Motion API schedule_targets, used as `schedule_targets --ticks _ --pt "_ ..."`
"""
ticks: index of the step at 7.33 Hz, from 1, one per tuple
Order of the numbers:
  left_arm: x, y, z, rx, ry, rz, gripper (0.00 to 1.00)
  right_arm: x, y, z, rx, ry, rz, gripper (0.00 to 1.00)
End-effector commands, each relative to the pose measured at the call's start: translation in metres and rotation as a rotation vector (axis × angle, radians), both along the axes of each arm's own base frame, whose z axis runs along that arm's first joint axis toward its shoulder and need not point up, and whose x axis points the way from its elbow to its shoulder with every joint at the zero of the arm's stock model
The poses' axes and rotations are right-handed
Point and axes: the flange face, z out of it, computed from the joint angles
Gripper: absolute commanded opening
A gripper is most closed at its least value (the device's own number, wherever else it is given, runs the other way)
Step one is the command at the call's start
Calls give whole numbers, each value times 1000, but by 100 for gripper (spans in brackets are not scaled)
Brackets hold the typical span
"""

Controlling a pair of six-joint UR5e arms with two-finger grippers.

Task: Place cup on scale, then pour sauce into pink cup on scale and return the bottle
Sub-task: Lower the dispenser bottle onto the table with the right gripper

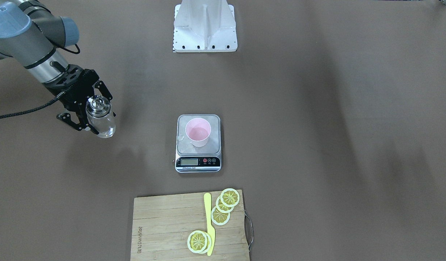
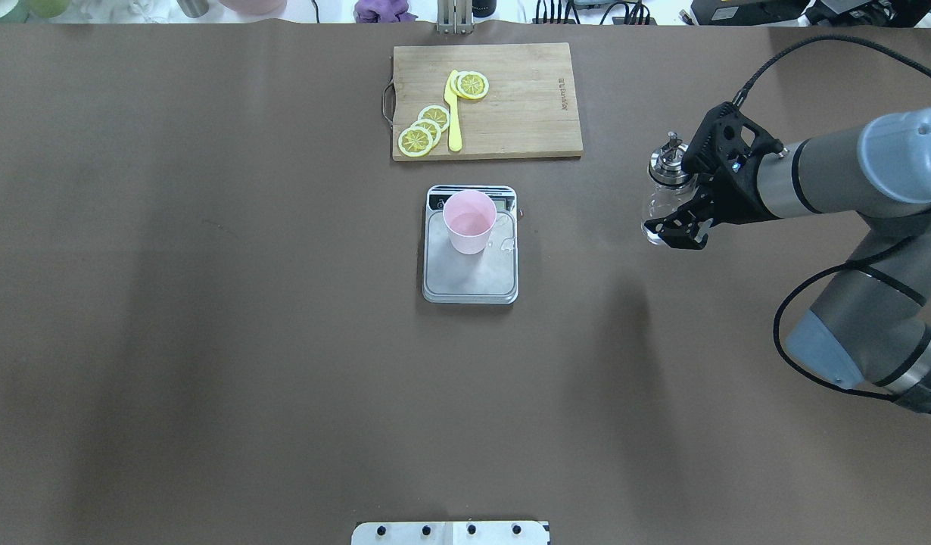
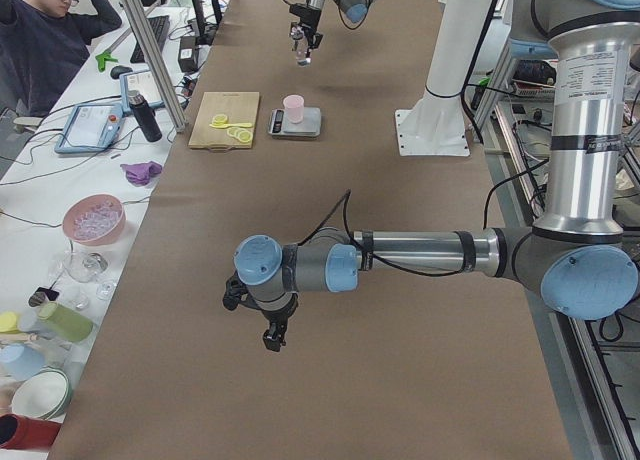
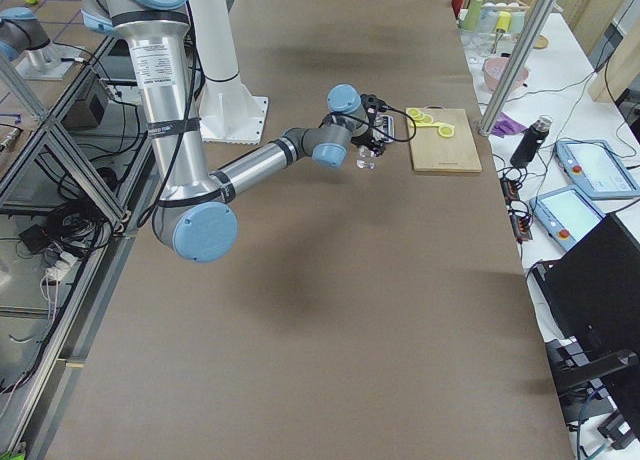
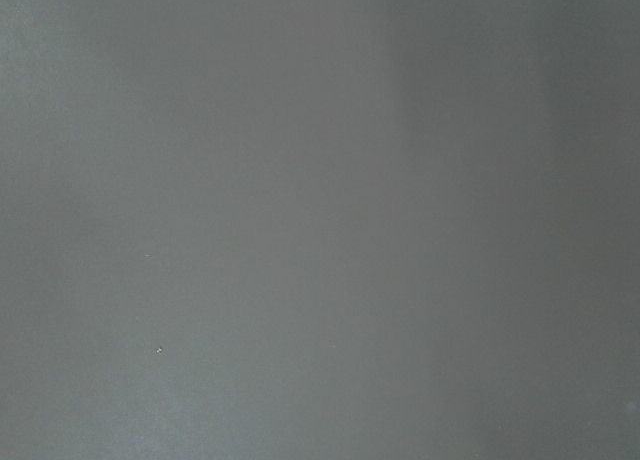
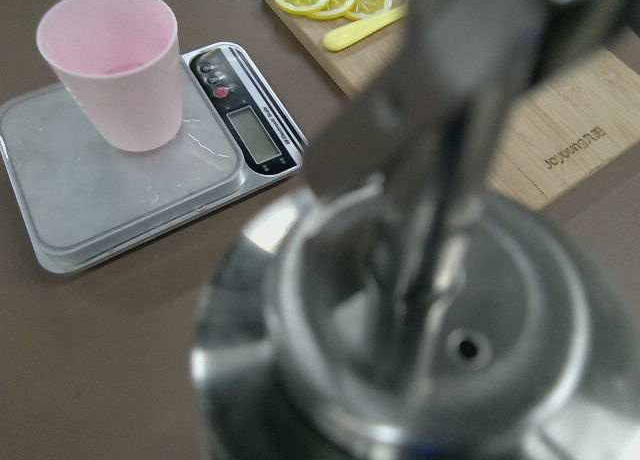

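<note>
The right gripper (image 1: 89,113) is clamped on the clear glass bottle (image 1: 102,123), with a finger (image 1: 76,125) on each side of the glass body just below the metal pour-spout cap (image 2: 668,163). It holds the bottle cap upward toward the right end of the table (image 1: 317,145), well apart from the digital scale (image 1: 198,159). The pale pink cup (image 1: 198,132) stands upright on the scale's silver platform at mid-table, and beyond it at the operators' edge lies the wooden cutting board (image 1: 165,224) with lemon slices (image 1: 230,197) and a yellow knife (image 1: 209,224). The left gripper (image 3: 270,330) hangs over bare table near the left end and shows only from the side, so I cannot tell whether its fingers are apart or together.
</note>
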Motion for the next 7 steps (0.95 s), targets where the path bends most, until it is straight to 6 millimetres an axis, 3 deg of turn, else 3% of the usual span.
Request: schedule_targets --ticks 1,4,7 --pt "0 0 -1 2 0 0 99 -4 -7 61 8 -105 -9 0" --pt "0 0 -1 4 0 0 99 -4 -5 95 -22 -187 -7 0" --pt "0 -1 -3 7 0 0 99 -1 -4 108 -1 -201 -5 0"
